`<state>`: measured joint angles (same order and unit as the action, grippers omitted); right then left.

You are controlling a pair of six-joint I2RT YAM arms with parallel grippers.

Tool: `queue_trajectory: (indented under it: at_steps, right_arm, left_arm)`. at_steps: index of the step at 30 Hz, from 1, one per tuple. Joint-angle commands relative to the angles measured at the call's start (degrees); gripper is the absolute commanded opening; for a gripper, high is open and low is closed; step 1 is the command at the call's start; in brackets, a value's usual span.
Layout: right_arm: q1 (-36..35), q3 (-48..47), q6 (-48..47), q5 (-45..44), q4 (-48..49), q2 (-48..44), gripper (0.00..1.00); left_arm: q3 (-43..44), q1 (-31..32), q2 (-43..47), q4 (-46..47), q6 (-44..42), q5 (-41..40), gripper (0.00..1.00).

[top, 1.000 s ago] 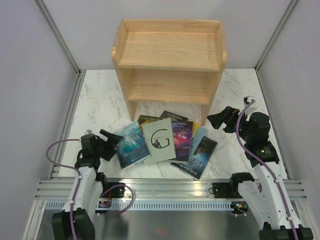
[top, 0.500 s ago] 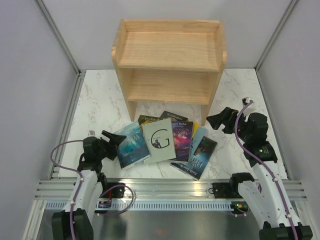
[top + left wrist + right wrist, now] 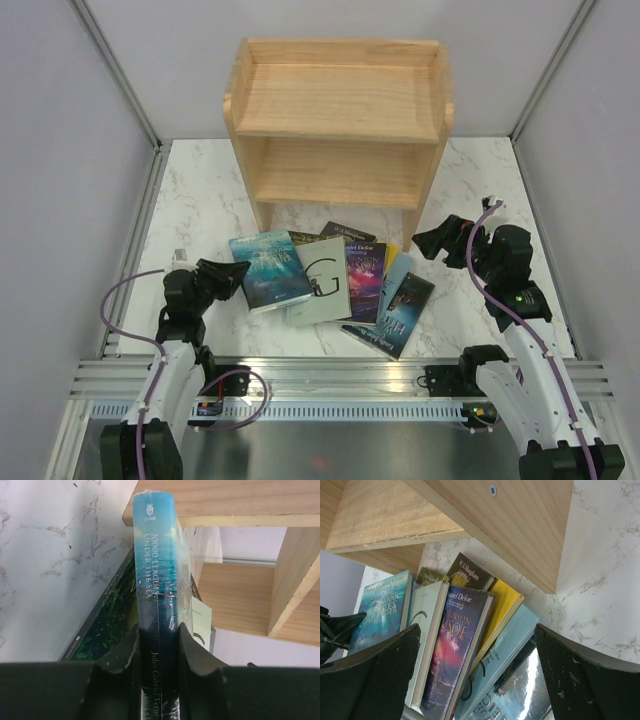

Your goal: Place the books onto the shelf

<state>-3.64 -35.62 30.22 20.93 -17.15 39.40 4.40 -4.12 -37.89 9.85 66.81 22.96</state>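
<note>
Two grippers were in view over the marble table (image 3: 195, 205). At the left, the left gripper (image 3: 236, 272) was clamped on the blue Verne paperback (image 3: 272, 268). The left wrist view showed its fingers (image 3: 122, 650) pressed against either side of the spine, which read "20000 Leagues Under the Sea". That book lay slanted, its right edge overlapping the pale "G" paperback (image 3: 322, 288). Right of that, fanned and overlapping on the table, lay the purple Defoe paperback (image 3: 364, 280), a yellow book (image 3: 391, 252), a pale blue book (image 3: 398, 270) and a glossy black book (image 3: 402, 308) nearest the arm bases. A dark green-gold cover (image 3: 298, 238) and a Maugham title (image 3: 346, 231) showed at the far edge of the pile. The whole pile lay on the table just in front of the wooden shelf (image 3: 340, 100). At the right, the right gripper (image 3: 440, 238) hung beside the pile, near the shelf's right upright, with its jaws wide apart.
</note>
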Motion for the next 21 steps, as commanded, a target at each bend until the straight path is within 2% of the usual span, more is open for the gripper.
queue_trajectory:
  at_steps: [1, 7, 13, 18, 21]
  right_arm:
    - [-0.2, 0.0, 0.0, 0.0, 2.3, -0.2, 0.98]
    - [-0.1, -0.3, 0.5, 0.3, 2.1, -1.5, 0.98]
    - [-0.1, -1.2, 1.4, 1.2, 1.4, -2.5, 0.98]
    - [-0.2, -2.0, 6.0, 14.0, 6.3, -3.0, 0.98]
    - [-0.3, -4.1, 7.7, 16.4, 7.9, -4.6, 0.98]
  left_arm:
    - [-2.9, 1.0, 2.4, -7.0, -4.2, 0.2, 0.02]
    - [4.5, 1.0, 8.5, -15.4, -7.3, -1.0, 0.02]
    - [16.2, 1.0, 15.6, -27.1, -10.3, -3.2, 0.02]
    - [26.9, 1.0, 16.2, -31.2, -10.6, -0.6, 0.02]
    - [31.9, 1.0, 14.7, -31.3, -9.9, 3.9, 0.02]
